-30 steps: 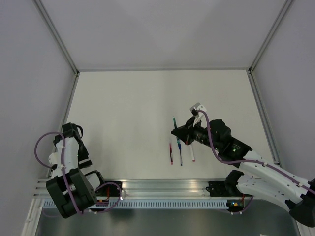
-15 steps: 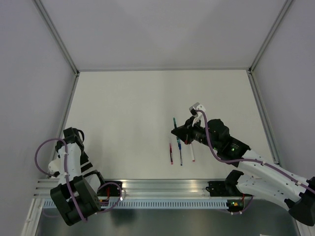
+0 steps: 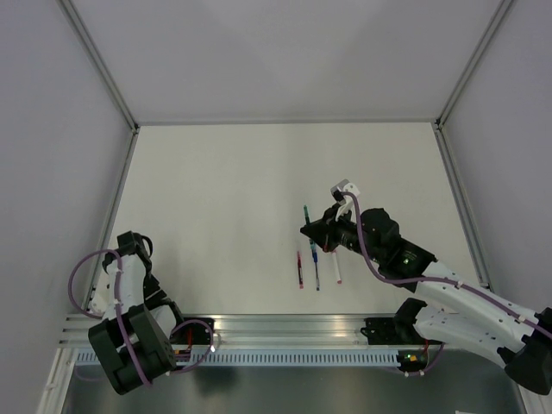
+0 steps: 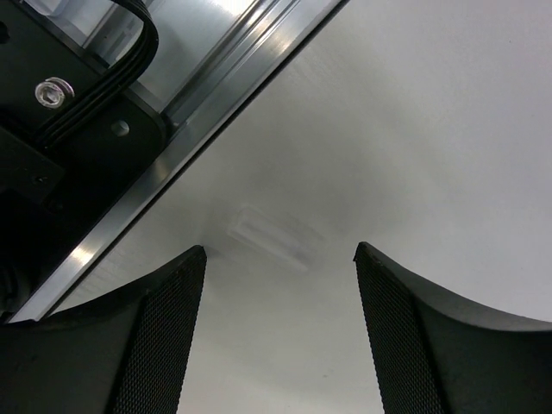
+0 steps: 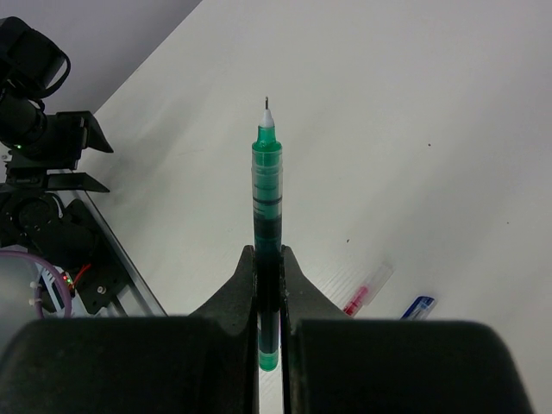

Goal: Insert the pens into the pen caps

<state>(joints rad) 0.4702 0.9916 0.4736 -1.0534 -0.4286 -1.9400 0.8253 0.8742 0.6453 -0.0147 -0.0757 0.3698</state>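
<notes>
In the overhead view, the right end effector (image 3: 312, 229) is poised above the counter (image 3: 216, 190), a little toward 3 o'clock of its middle. It is clenched on the green pen (image 3: 305, 214), whose free end points toward 12 o'clock. The pen is judged to be carried off the surface so that its tip can be presented to a cap. At 6 o'clock of that grip, the red pen (image 3: 299, 269), blue pen (image 3: 316, 269) and white pen (image 3: 337, 267) lie side by side on the counter, apparently waiting their turn. The left end effector (image 3: 134, 246) is folded back at 8 o'clock, well apart from the pens. In the left wrist view, its fingers (image 4: 155, 345) are seen spread around a clear pen cap on the counter beside the aluminium rail (image 4: 216, 112), so it is open and closing to pick up the cap. In the right wrist view, the green pen is pinched low on its barrel. Most of its length and the bare nib are left clear toward 12 o'clock, which is judged to suit insertion. A reddish pen end (image 5: 362, 295) and a blue pen end (image 5: 420, 306) show at 4 o'clock. The pen cap can be made out in the left wrist view.
</notes>
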